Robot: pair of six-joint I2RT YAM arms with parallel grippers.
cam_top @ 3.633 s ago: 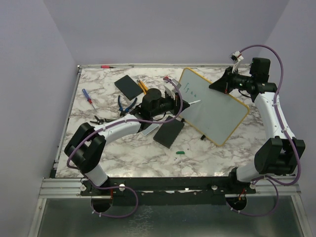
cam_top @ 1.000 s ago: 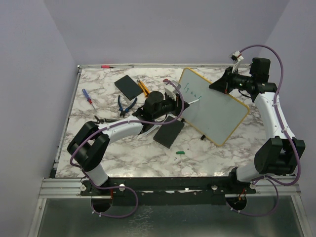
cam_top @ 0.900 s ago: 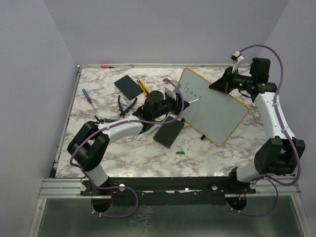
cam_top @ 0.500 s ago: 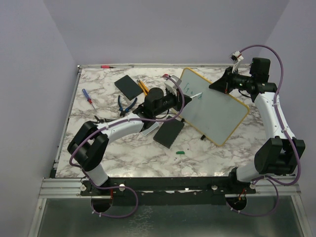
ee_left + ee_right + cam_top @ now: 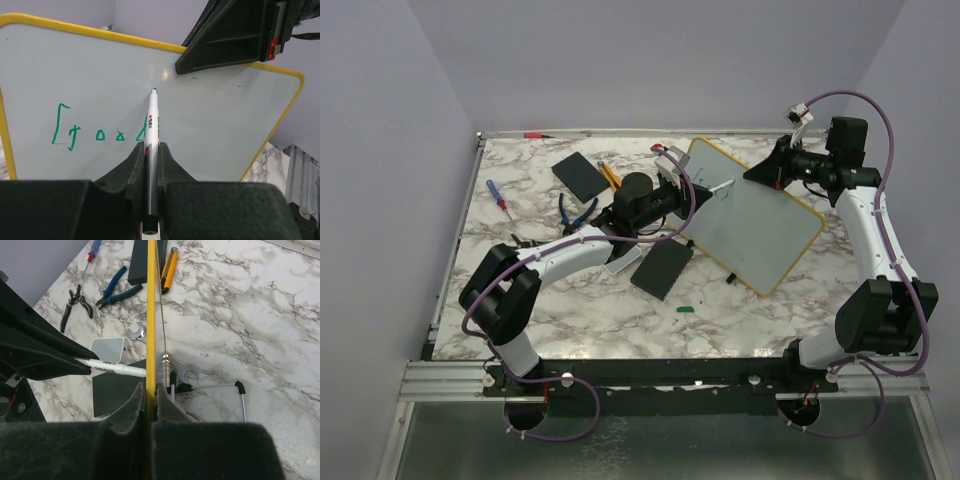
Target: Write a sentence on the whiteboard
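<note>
Left end effector (image 5: 151, 150) clamps a marker (image 5: 152, 117), its tip at the tilted whiteboard (image 5: 215, 115) just above the green sentence (image 5: 95, 132). Its arm stretches across the desk (image 5: 250, 315). Right end effector (image 5: 150, 390) pinches the whiteboard's yellow rim, arm arching in from the right.

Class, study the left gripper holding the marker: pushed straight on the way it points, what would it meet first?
The whiteboard: the marker in the left gripper points at its white face, tip at or nearly on it, up and right of the green writing.
</note>
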